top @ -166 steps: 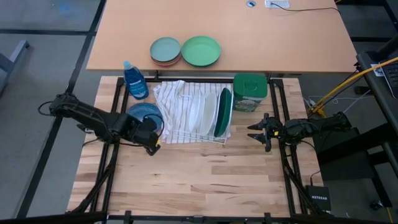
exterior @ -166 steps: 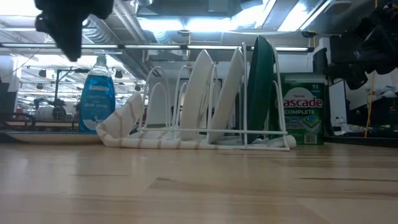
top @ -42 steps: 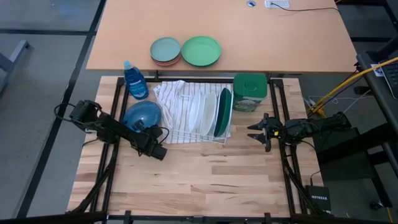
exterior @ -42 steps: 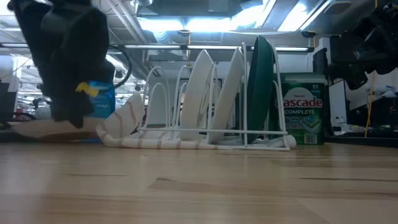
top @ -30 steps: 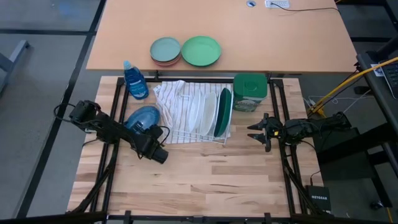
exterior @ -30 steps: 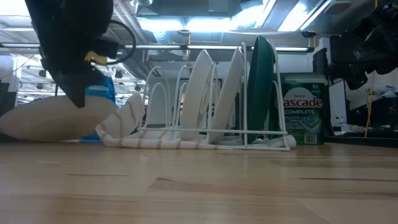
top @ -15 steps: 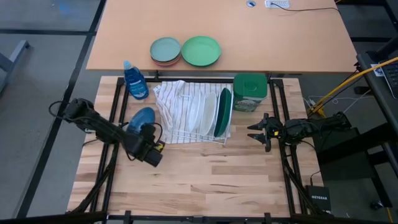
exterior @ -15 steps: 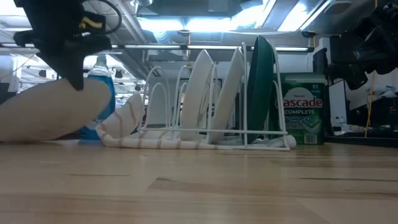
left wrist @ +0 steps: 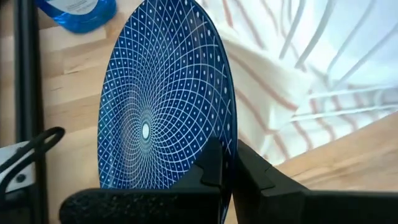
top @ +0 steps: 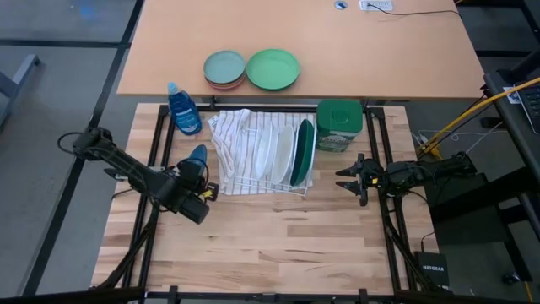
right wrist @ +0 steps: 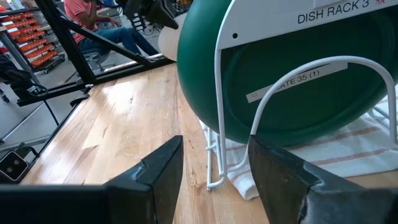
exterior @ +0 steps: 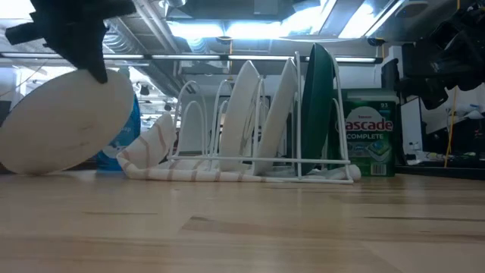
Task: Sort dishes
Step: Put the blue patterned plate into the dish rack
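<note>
The dark blue plate (left wrist: 163,106), with a white web pattern, stands tilted up on its edge at the table's left; its pale underside shows in the low view (exterior: 70,121). My left gripper (top: 200,181) is shut on its rim. A white wire rack (top: 253,181) on a striped towel (top: 236,133) holds two white plates (top: 281,152) and the dark green plate (top: 302,152), all on edge. My right gripper (top: 344,179) is open and empty, right of the rack, facing the green plate (right wrist: 280,74). My left gripper pinches the blue plate's rim (left wrist: 229,144) between its two fingers (left wrist: 212,167), one on the patterned face and one on the underside. The fingers come slanting down from the near side. The plate stands steeply tilted, its lower edge (exterior: 26,170) on or just above the table.
A blue dish-soap bottle (top: 183,110) stands at the far left, and a green detergent tub (top: 339,125) is right of the rack. A light-green plate (top: 272,68) and a grey-teal plate (top: 224,67) lie on the far desk. Bare wood (top: 278,245) fills the near half.
My left gripper has turned with the blue plate's rim. The plate has tipped from lying nearly flat to standing steeply on edge, its held edge raised and its opposite edge staying low by the table.
</note>
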`<action>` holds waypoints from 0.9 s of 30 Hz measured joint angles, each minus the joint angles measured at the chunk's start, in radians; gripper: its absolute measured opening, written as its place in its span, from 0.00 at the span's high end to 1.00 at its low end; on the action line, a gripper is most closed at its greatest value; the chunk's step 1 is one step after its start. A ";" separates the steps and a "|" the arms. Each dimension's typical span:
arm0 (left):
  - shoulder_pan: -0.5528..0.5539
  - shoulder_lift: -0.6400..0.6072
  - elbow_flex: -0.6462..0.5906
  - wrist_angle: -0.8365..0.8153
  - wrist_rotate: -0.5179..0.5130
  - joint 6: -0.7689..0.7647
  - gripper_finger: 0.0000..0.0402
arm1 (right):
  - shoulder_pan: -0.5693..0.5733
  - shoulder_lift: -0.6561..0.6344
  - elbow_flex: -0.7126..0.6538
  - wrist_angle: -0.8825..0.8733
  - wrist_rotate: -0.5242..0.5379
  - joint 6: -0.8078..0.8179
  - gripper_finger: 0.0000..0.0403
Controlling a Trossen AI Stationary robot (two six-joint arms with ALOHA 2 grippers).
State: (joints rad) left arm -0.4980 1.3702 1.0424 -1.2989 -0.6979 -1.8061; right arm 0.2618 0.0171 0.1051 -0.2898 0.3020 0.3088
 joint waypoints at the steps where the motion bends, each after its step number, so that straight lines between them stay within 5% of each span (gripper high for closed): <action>1: 0.000 -0.014 0.000 0.001 -0.007 -0.003 1.00 | 0.000 0.000 0.000 0.000 0.000 0.000 0.54; 16: 0.000 -0.207 0.001 0.024 -0.073 -0.060 1.00 | 0.000 0.000 0.000 0.000 0.000 0.000 0.54; 27: 0.000 -0.290 0.000 0.235 -0.098 0.163 1.00 | 0.000 0.000 0.000 0.000 0.000 0.000 0.54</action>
State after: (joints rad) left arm -0.4976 1.0798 1.0428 -1.0644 -0.7957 -1.6432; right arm 0.2618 0.0170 0.1051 -0.2898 0.3019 0.3088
